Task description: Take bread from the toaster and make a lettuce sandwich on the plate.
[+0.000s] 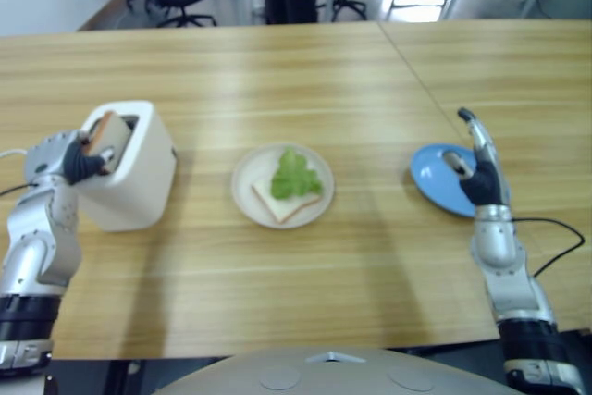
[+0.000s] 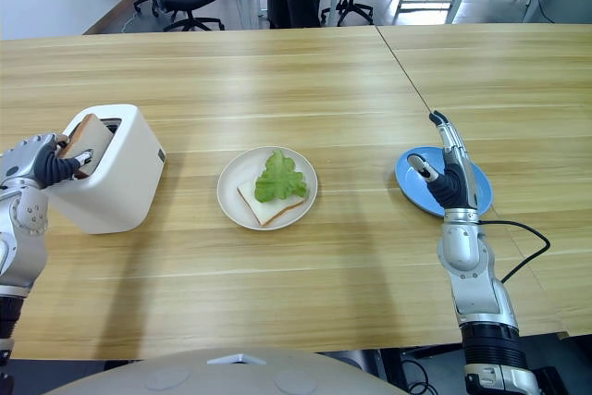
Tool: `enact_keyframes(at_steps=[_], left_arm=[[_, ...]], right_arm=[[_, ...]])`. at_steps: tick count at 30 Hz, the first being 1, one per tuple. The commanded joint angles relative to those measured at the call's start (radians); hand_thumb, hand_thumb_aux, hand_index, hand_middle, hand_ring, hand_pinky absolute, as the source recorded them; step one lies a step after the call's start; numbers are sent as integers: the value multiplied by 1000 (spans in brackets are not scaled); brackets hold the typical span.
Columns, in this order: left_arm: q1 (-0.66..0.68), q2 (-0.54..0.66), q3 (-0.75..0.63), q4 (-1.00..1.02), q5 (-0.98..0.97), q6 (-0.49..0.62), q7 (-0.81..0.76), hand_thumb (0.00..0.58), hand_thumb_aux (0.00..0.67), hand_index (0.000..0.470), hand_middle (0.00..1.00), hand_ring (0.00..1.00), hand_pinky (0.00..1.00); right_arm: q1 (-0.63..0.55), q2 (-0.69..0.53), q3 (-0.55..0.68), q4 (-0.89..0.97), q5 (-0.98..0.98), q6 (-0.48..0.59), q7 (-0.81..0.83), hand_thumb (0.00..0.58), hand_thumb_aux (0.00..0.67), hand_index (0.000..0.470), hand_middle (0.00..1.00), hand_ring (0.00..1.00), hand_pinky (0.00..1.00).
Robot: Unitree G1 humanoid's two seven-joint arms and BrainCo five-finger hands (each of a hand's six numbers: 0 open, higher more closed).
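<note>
You have the left hand at the left edge of the frame, pressed up against the near left side of the white toaster. Its fingers are closing on the bread slice, which sticks up out of the toaster's slot and leans a little toward that hand. The slice's lower part sits inside the slot, so it is not yet out.

In the middle of the frame your white plate lies on the wooden table, well apart from the toaster. On it rests the plated slice, lying flat, with the lettuce leaf on top, covering the slice's far half and reaching toward the plate's far rim.

On the right of the frame your right hand stands upright over the blue plate, fingers straight and pointing away up the frame, thumb held apart, holding nothing. It does not touch the blue plate but hangs well above it. A black cable loops on the table beside that arm
</note>
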Motion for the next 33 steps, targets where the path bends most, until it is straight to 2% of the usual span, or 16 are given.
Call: enact_keyframes(at_steps=[1,4,8,12,15,21,29,33], left_arm=[[-22,-15,44,-102,-7,-54,103,580,670,460,1000,1000,1000],[-41,-47,97,-243,-19,-111,202,580,670,460,1000,1000,1000],[-59,-96,172,-336,-84,-185,274,580,670,460,1000,1000,1000],[-104,-158,216,-397,-243,-250,258,580,670,460,1000,1000,1000],[-153,-222,162,-370,-395,-274,183,580,670,460,1000,1000,1000],[-213,-437,-41,-149,-683,-219,-45,580,670,460,1000,1000,1000],[-352,-544,-200,398,-736,-307,-237,580,670,460,1000,1000,1000],[-438,-572,-240,624,-719,-344,-278,580,670,460,1000,1000,1000]], right_arm=[[-1,10,-4,8,7,6,9,0,0,0,0,0,0],[1,17,-4,5,18,7,15,0,0,0,0,0,0],[3,23,-5,6,19,9,17,0,0,0,0,0,0],[6,29,-4,7,18,8,18,0,0,0,0,0,0],[9,38,-1,12,15,8,14,0,0,0,0,0,0],[-1,53,7,24,8,7,13,0,0,0,0,0,0],[-10,59,17,49,4,0,16,0,0,0,0,0,0],[-17,63,27,57,-4,-2,14,0,0,0,0,0,0]])
